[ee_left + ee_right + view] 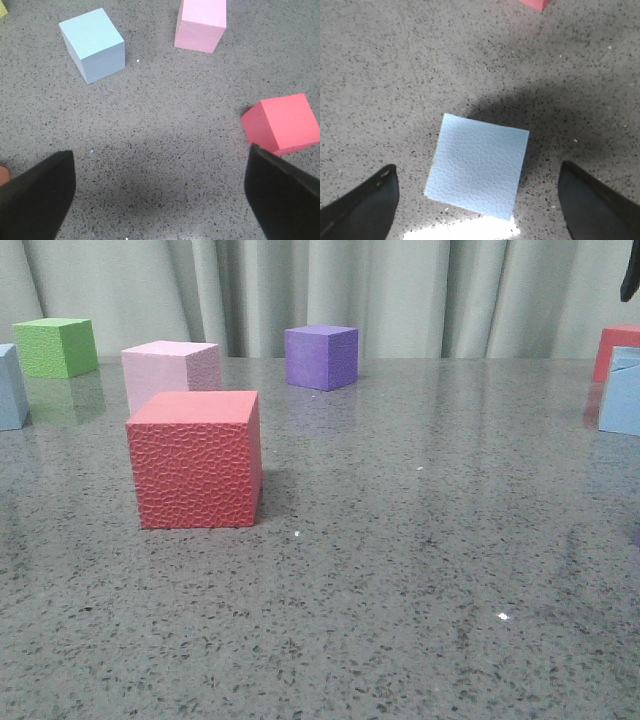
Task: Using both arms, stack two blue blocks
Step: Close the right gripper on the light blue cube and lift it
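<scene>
Grey speckled stone makes up the table (400, 570), polished enough to carry faint reflections of the cubes, and a pale pleated curtain (400, 290) closes off the room behind it.

Foam cubes are scattered across this surface: a large red cube (196, 460) nearest the front camera, a pink cube (172, 372) just behind it, a green cube (57, 346) and a purple cube (321, 356) near the curtain, and another red cube (617, 350) at the far right edge.

The right gripper (480, 205) hangs above the table looking down, its two dark fingers (365, 207) spread wide. One blue block (477, 165) lies on the table between them, touching neither and turned slightly askew to the line of the jaws. In the front view this block (621, 392) sits at the right edge, partly cut off, just in front of the far red cube, with only a dark sliver of the arm visible above.

The left gripper (160, 197) is likewise raised over bare table, jaws wide apart and holding nothing. The other blue block (93, 45) stands well ahead of its fingertips (37, 200), off toward one finger's side, apart from the pink cube. The front view shows only this block's edge (10, 386) at the far left.
</scene>
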Controlling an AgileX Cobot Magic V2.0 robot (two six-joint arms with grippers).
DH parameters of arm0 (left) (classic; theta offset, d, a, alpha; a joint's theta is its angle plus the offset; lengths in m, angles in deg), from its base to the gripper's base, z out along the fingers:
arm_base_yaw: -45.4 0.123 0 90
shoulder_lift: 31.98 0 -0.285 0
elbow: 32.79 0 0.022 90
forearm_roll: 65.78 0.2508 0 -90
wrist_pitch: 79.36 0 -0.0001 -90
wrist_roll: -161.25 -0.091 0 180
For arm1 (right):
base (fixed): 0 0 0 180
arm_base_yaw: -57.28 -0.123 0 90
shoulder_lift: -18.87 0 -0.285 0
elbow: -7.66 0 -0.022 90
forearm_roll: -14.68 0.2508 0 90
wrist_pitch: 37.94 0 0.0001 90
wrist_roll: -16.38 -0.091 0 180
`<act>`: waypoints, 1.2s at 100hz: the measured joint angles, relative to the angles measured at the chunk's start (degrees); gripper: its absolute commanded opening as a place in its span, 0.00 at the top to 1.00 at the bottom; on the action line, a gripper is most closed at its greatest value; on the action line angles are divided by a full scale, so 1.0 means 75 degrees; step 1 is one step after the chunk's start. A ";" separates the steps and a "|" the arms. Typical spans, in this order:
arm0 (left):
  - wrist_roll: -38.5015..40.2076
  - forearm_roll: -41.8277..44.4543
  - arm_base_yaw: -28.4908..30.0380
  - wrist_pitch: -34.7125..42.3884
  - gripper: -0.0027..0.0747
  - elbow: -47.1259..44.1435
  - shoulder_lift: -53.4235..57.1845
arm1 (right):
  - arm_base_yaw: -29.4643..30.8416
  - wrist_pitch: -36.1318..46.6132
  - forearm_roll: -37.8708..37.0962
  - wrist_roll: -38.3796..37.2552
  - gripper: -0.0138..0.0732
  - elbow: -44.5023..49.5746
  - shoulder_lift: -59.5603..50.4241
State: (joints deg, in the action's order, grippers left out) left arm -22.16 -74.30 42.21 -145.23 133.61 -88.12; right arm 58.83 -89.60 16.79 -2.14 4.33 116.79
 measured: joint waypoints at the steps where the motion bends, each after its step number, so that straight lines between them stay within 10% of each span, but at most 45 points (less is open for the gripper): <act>1: 0.0000 0.0000 0.0000 0.0000 0.12 0.0000 0.0000 | 0.0000 0.0000 0.0000 0.0000 0.11 0.0000 0.0002; 120: 0.0000 0.0000 0.0000 0.0000 0.12 0.0000 0.0000 | 0.0000 0.0091 0.0270 0.0000 0.19 0.0000 0.1192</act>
State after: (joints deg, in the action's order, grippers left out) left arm -22.16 -74.30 42.21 -145.23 133.61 -88.12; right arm 58.83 -88.92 18.82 -2.14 4.33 125.73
